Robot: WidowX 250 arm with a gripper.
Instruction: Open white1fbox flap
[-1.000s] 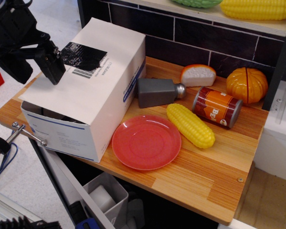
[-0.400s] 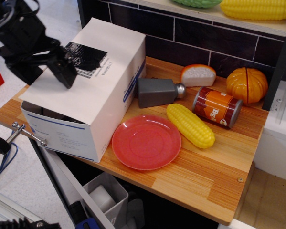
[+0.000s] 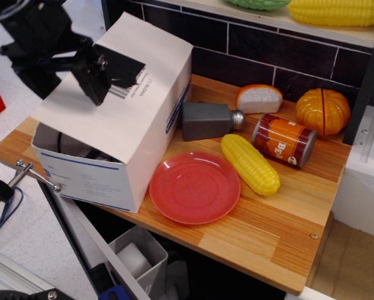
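Observation:
The white1fbox [image 3: 90, 181], a large white cardboard box with blue lines, stands on the left end of the wooden counter [image 3: 268, 231]. Its flap [image 3: 127, 122], a broad white panel with a black patch [image 3: 129, 67] and a barcode label, lies tilted over the box. The near left edge is lifted and the dark inside of the box [image 3: 68, 147] shows under it. My black gripper [image 3: 98, 84] is at the flap's upper left part, beside the black patch. It is blurred, and I cannot tell how its jaws stand or whether they hold the flap.
Right of the box lie a grey shaker [image 3: 208, 120], a red plate [image 3: 195, 187], a toy corn cob [image 3: 249, 164], an orange can [image 3: 283, 140], a bread piece [image 3: 259, 98] and a pumpkin [image 3: 323, 111]. A metal clamp handle [image 3: 37, 175] juts out at the box's front left. A small grey bin [image 3: 137, 256] sits below.
My gripper has moved right and up along the flap. The flap's near left edge has risen, more of the box's inside shows, and the box has shifted slightly right.

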